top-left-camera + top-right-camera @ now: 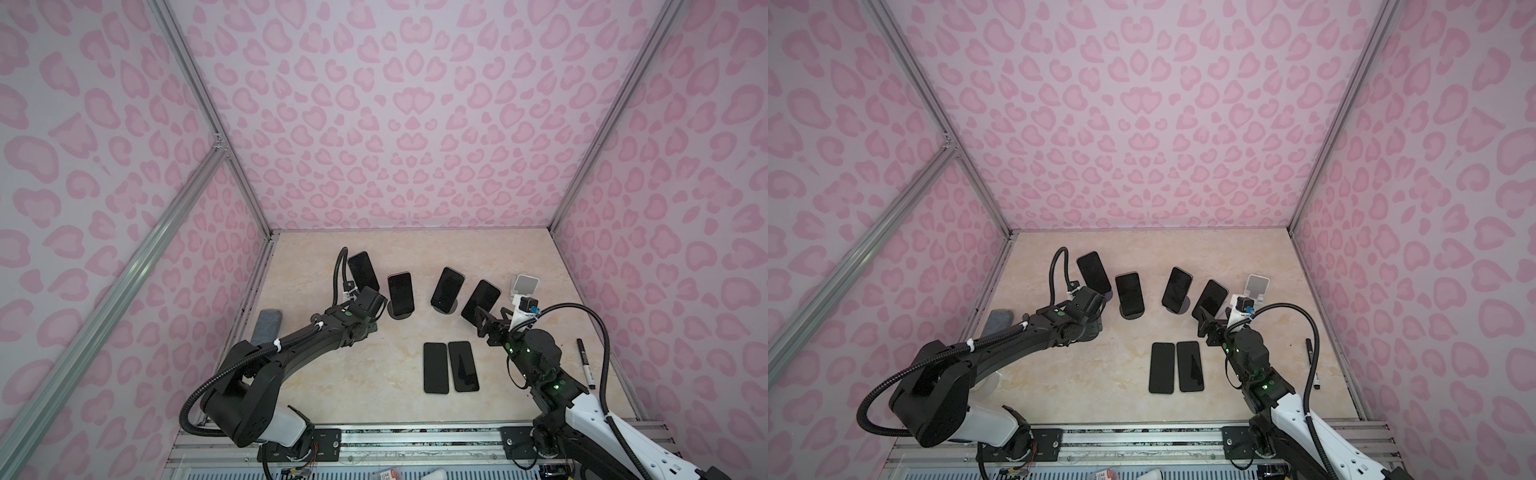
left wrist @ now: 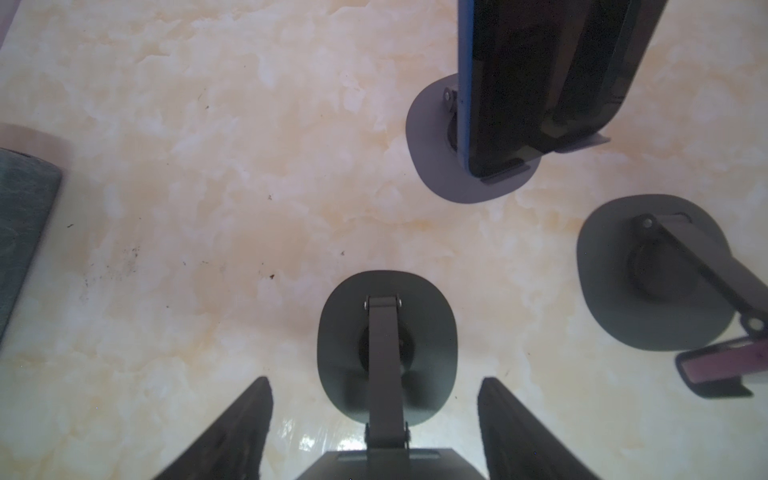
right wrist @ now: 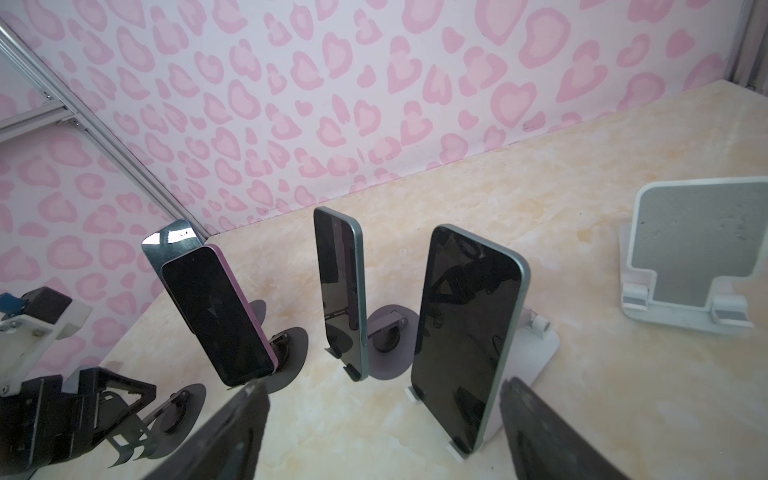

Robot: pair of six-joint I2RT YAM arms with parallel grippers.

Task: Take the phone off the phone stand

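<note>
Pink heart-spotted walls are enclosing a marbled cream counter; four dark-screened phones are standing in a row on stands across its middle. At the left end, the leftmost phone is leaning on a dark round-based stand; the left claw is hanging over another, empty dark stand, its jaws partly apart and straddling the stand's back plate, visibly clamping nothing; whether they are touching the plate cannot be told. To the right, a pink-edged phone and a third phone are standing on their own dark stands. Rightmost in the row, the green-edged phone is resting upright on a white phone stand; the right claw is hovering on its near side, jaws wide in front of its upper part, not touching it. Further right an empty white stand is sitting; nearer the arms a flat phone and its twin are lying side by side; a black marker is lying at the right edge, a grey pad at the left.
</note>
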